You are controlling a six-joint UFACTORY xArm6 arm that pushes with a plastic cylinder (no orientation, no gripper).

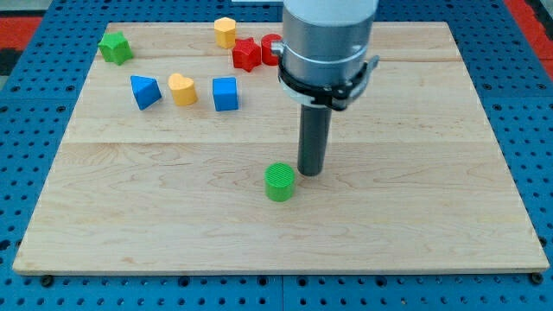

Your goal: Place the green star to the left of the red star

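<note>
Sitting at the top-left corner, the green star (114, 47) lay well apart from the red star (246, 54) (already to its left, though far off). My tip (310, 172), a bare rod gripping nothing, rested just right of the green cylinder (279, 182).

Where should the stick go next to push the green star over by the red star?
Probably up and toward the view's left, to get behind the green star. My tip sits mid-board just right of the green cylinder, far from that star in the top-left corner. The red star lies to its right, so the push should come from the star's left.
</note>
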